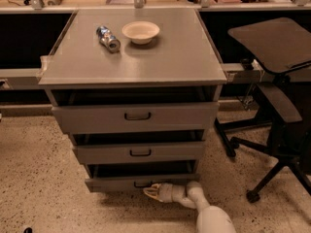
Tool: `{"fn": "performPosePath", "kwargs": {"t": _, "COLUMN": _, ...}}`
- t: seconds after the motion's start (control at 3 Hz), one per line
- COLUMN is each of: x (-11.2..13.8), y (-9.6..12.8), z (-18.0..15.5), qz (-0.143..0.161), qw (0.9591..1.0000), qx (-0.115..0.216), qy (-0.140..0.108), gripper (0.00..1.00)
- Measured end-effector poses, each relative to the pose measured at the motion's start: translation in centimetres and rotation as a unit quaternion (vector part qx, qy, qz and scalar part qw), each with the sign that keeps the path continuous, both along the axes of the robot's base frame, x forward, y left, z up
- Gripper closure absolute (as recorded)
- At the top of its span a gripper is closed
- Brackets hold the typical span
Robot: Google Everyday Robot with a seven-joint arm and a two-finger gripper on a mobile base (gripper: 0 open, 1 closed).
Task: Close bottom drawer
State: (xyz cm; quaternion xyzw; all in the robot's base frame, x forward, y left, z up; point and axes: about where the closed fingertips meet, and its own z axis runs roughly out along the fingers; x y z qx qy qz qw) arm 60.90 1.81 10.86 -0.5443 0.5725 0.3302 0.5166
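The grey cabinet has three drawers, all pulled out a little. The bottom drawer has the slimmest front, with a small dark handle at its middle, and a dark gap shows above it. My gripper reaches in low from the lower right, its pale tip right in front of the drawer front, just below and right of the handle. The white arm runs off the bottom edge.
A bowl and a can lying on its side rest on the cabinet top. A dark office chair with wheeled legs stands close on the right. Speckled floor surrounds the cabinet; a bench runs behind.
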Motion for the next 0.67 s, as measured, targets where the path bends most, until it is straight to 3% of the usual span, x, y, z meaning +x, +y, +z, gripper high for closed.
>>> {"fn": "performPosePath", "kwargs": {"t": 0.67, "x": 2.1, "y": -0.7, "z": 0.1, "qz": -0.042, "qw": 0.9990, "qx": -0.006, "qy": -0.014, "gripper": 0.96}}
